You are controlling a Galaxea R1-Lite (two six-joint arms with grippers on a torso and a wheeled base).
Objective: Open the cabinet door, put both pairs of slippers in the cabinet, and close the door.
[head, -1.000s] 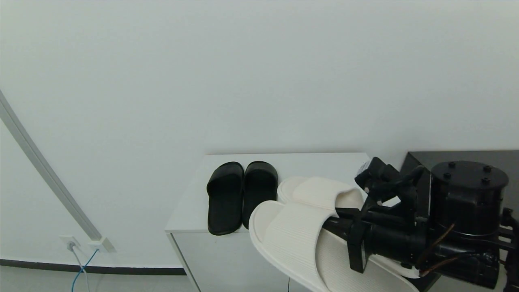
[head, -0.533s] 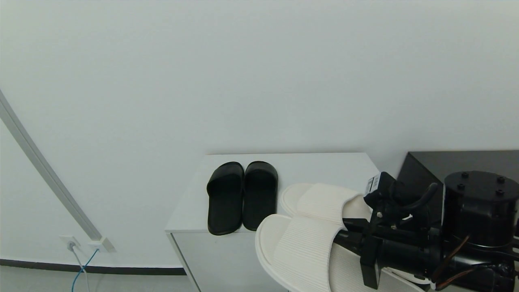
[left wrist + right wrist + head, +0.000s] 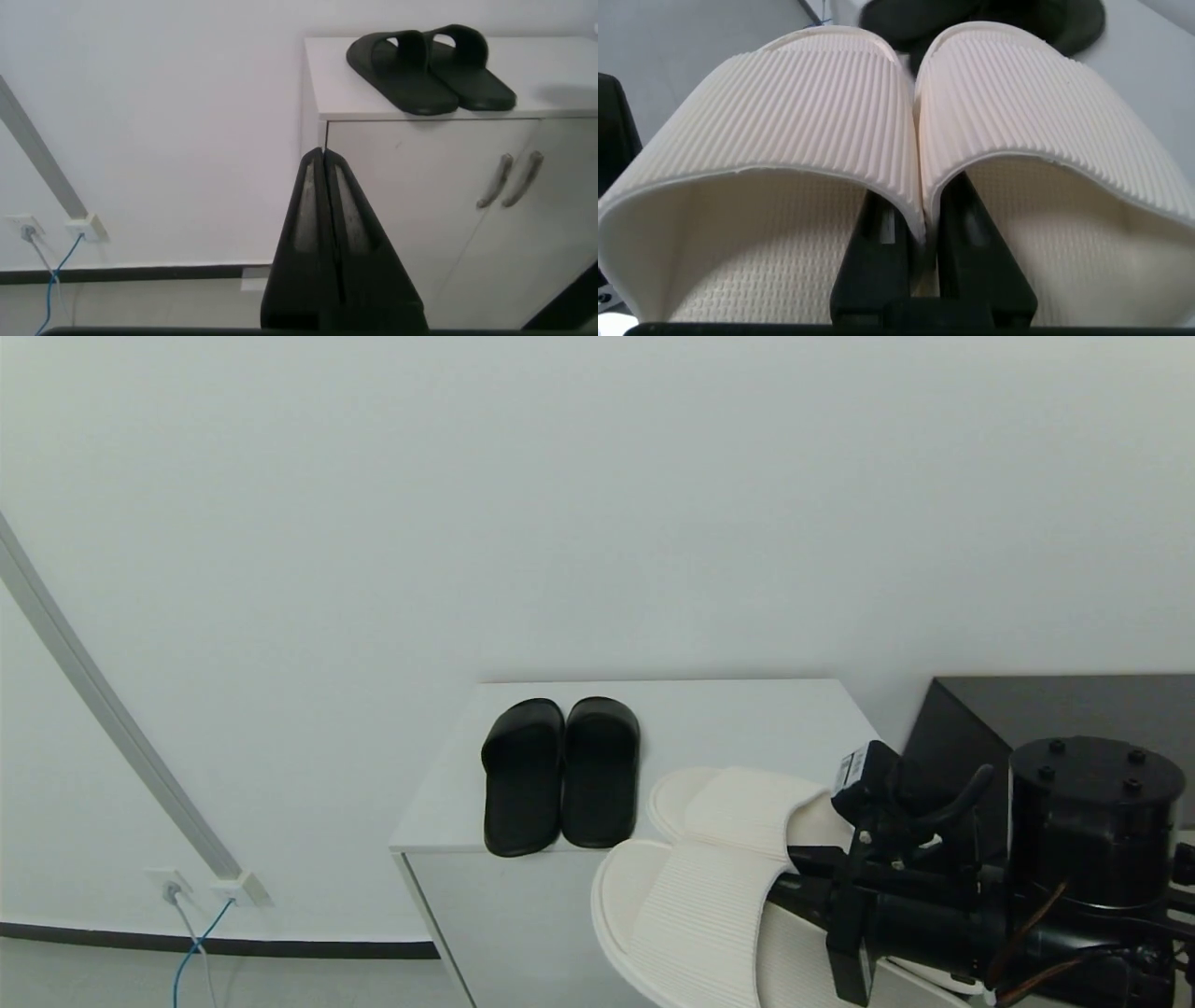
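The left gripper, closed tight on nothing, hangs before the shut cabinet. The black slippers lie paired at its top's front edge, toward the left corner. The white slippers, probably light, soft and bendy, hang off the front right corner; straps are the sensible hold, and the right gripper is narrowed there, pinching both inner strap walls together

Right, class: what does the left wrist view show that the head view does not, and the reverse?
The left wrist view adds the two door handles, with the doors closed, and the left gripper, shut. The head view adds the white slippers, clamped in the right gripper. Shared: the black slippers on the cabinet top, and the wall sockets.
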